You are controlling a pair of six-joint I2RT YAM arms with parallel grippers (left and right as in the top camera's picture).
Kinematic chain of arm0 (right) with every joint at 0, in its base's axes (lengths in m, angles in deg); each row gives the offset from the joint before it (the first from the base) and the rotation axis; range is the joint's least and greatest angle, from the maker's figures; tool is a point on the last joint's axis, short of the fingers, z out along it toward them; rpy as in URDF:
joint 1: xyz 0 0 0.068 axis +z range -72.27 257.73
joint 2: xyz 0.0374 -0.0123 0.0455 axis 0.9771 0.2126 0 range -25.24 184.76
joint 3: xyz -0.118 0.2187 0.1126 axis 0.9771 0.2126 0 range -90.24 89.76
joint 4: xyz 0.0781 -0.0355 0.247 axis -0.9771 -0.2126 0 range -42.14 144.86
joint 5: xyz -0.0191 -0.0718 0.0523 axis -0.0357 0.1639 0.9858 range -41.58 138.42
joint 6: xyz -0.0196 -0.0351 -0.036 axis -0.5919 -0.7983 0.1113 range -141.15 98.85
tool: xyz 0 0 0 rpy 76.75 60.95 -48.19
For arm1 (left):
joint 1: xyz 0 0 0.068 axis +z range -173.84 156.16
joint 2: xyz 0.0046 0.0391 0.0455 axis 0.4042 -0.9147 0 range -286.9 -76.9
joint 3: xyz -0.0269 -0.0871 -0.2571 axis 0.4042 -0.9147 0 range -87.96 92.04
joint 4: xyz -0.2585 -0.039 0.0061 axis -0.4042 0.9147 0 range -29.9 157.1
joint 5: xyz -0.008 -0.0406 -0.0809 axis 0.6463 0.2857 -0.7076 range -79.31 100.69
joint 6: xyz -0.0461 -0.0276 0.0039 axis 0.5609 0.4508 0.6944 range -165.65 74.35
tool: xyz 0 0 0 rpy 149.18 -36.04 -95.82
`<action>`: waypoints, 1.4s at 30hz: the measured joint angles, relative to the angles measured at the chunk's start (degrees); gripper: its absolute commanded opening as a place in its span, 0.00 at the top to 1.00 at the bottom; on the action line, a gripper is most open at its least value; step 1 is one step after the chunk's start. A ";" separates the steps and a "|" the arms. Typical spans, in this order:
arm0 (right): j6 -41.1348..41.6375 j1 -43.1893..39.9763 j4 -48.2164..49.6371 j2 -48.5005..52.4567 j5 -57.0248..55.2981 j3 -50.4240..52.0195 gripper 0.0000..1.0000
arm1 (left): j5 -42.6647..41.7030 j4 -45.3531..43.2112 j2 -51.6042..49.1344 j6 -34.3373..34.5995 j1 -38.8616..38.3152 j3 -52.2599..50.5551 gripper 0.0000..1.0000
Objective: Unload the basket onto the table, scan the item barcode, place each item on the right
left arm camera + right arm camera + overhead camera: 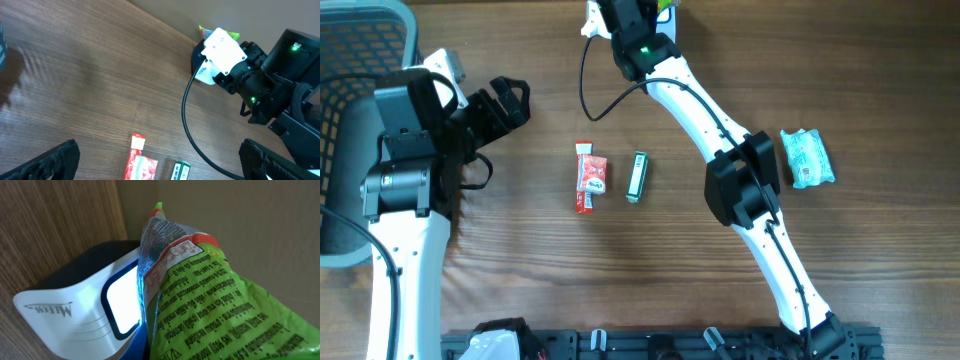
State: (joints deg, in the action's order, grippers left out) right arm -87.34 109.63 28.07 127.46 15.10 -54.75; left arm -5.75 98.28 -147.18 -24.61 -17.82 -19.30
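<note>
Scan seems underway: right claw [656, 10] clamped on green packet [215, 300] against the scanner [75, 312] at top centre; left claw [508, 100] apart, idle.

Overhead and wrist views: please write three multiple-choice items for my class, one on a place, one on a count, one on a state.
1. Where is the green packet? A at the scanner's lit window; B in a cup; C under a cloth.
2. How many items lie loose on the table? A one; B four; C six.
3. How do the left gripper's jaws stand? A shut on a cable; B shut on a pen; C wide open, empty.
Key: 1 A, the right wrist view shows it against the window. 2 B, the red sachet, red stick pack, green stick pack and teal pack. 3 C, the left wrist view shows them far apart with nothing between.
</note>
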 measured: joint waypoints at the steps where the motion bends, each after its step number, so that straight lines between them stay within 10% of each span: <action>1: 0.07 0.00 0.76 0.00 -0.07 0.00 0.96 | 0.00 0.02 0.00 0.00 0.00 0.00 0.00; 42: 8.17 1.25 2.21 -3.65 -1.55 0.72 0.95 | 0.00 0.02 0.00 0.00 0.00 0.00 0.00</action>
State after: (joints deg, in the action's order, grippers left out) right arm -79.16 110.87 30.28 123.81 13.55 -54.03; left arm -5.75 98.30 -147.18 -24.61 -17.82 -19.30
